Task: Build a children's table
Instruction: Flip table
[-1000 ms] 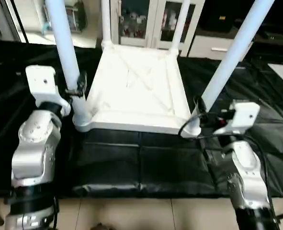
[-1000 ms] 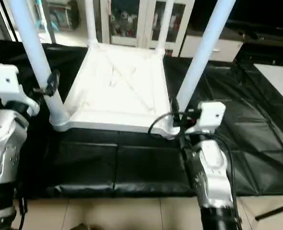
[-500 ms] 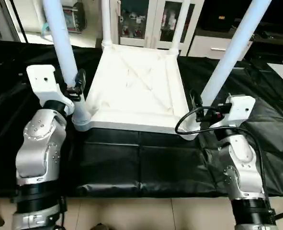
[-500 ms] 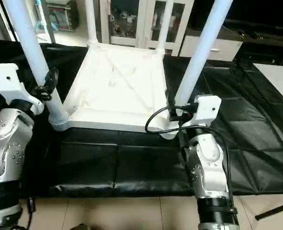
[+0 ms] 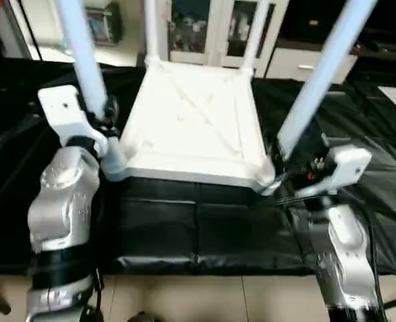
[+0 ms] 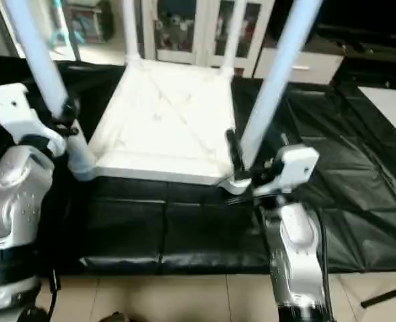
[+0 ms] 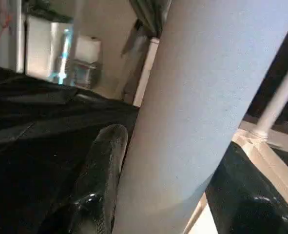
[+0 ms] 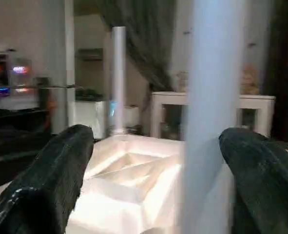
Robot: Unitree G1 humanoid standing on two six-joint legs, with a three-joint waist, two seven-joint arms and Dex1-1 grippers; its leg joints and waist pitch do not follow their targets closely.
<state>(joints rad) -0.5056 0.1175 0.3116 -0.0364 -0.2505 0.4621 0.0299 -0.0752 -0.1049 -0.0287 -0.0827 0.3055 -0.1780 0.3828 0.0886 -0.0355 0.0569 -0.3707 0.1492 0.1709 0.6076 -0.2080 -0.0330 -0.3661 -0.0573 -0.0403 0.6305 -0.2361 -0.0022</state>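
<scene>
A work table draped in black cloth (image 5: 204, 231) stands before glass-fronted cabinets (image 5: 204, 30). On the cloth the children's table (image 5: 191, 124) is laid upside down, its X-ribbed underside facing up and all four legs rising steeply. The left gripper (image 5: 107, 114) is set against the near left leg (image 5: 84, 50) low on its shaft; in the left wrist view one finger (image 7: 102, 165) lies touching the tube, so the jaws are judged closed around that leg. The right gripper (image 6: 251, 157) stands wide open, its fingers either side of the near right leg (image 6: 278, 64) with a clear gap visible only on the left finger's side in the right wrist view; nothing is held. Each leg's long axis runs upward, crosswise to the jaws. The right jaws are judged to need only closing.
</scene>
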